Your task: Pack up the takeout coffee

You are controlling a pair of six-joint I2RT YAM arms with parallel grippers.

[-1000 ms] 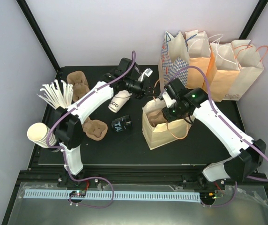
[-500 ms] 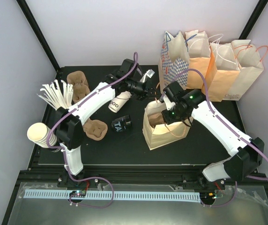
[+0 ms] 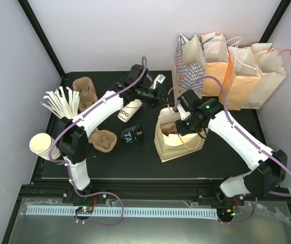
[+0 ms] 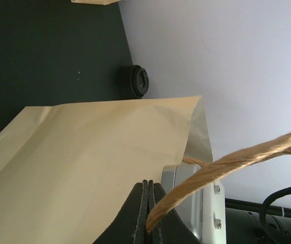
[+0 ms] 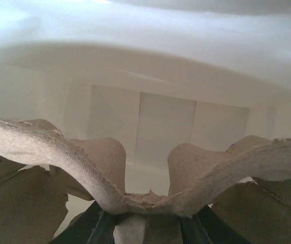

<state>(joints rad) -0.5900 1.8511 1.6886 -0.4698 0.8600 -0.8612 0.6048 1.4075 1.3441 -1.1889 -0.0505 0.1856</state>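
Near side first: the open paper bag (image 3: pixel 181 147) stands mid-worktop. The right gripper (image 3: pixel 176 126) is down in its mouth, jaws pinched narrow on a pulp cup carrier (image 5: pixel 84 152). So the tray part looks about sorted, but the takeout coffee (image 3: pixel 127 110) isn't packed yet imo. It's lying on its side on the worktop, left of the bag, long axis running near-left to far-right. Can't tell which end is the mouth. Just beyond it, the left gripper (image 4: pixel 148 203) has its jaws fully closed on the bag's twisted handle (image 4: pixel 237 157), probably to keep the bag open.
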